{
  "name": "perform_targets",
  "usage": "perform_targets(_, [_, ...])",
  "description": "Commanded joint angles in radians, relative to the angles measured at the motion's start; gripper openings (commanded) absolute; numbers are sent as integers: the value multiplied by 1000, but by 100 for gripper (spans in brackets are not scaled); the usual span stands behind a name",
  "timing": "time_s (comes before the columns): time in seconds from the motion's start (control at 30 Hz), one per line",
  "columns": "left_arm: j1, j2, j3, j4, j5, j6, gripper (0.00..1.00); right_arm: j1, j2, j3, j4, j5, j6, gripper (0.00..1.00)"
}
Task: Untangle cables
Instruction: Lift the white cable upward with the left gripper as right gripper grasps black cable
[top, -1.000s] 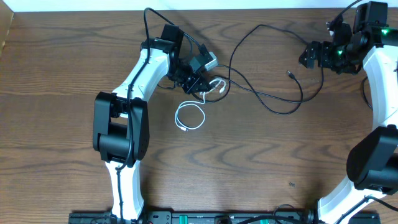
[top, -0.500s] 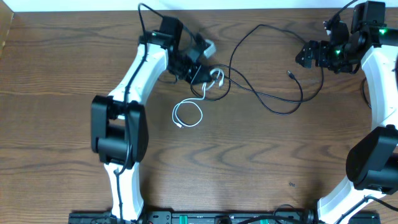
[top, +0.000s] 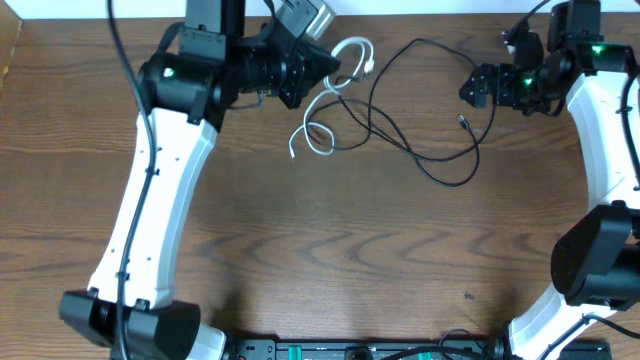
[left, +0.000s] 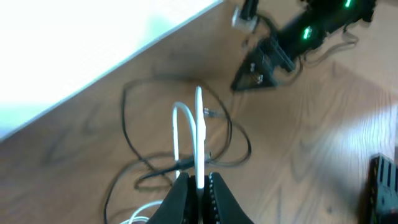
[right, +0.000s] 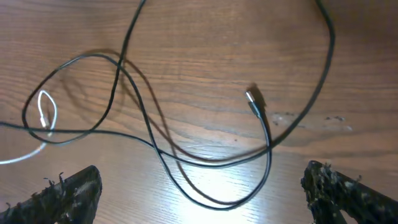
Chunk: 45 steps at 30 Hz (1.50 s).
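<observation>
My left gripper (top: 335, 68) is raised at the table's far side and shut on the white cable (top: 357, 42). That cable arcs above the jaws and trails down to a small loop on the wood. In the left wrist view the fingers (left: 186, 198) pinch the white cable (left: 199, 137) upright over the black cable (left: 126, 124). The black cable (top: 415, 42) sprawls in loose loops across the middle, its plug (top: 463, 120) lying free. The white strand crosses it near the left loops. My right gripper (top: 480, 85) hovers open above the black cable (right: 217, 160) and its plug (right: 251, 98).
The table's far edge meets a white wall just behind both grippers. Thick black robot cords run along each arm. A dark bar with connectors lies along the near edge (top: 330, 350).
The left arm has risen and swung toward the far edge, lifting the white cable; its coil slid up and right. The right gripper drifted slightly left, still open.
</observation>
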Motion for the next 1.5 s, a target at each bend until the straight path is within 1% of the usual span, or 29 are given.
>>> perform_targets(0.0, [0,-41,8,85,10,-143,8,24,-32,0,11,-63,-16,99])
perform_targets(0.07, [0,-55,8,166,10,-233,8,36,-32,0,23,-102,-16,99])
perform_targets(0.2, [0,-60,8,301,10,-371,7,69,-32,0,56,-187,-16,99])
perform_targets(0.33, [0,-59,8,390,10,-478,8,124,-31,0,91,-218,-16,99])
perform_targets(0.4, [0,-59,8,404,10,-512,7,158,-27,-2,117,-218,-35,99])
perform_targets(0.57, [3,-60,8,407,10,-577,7,229,-3,-14,194,-280,-142,99])
perform_targets(0.83, [62,-60,8,419,22,-768,7,303,82,-18,314,-338,-143,99])
perform_targets(0.93, [100,-60,8,431,82,-830,8,330,122,-18,363,-341,-143,99])
perform_targets(1.1, [140,-60,8,434,176,-862,7,351,138,-18,453,-428,-143,99])
perform_targets(1.2, [148,-60,8,436,200,-877,7,364,138,-18,495,-459,-143,99])
perform_targets(1.33, [149,-60,8,437,220,-884,7,388,139,-18,539,-465,-140,96])
perform_targets(1.43, [149,-60,8,438,220,-899,7,411,139,-18,574,-464,-138,96])
perform_targets(1.47, [149,-60,8,439,220,-899,8,418,140,-18,586,-463,-138,94])
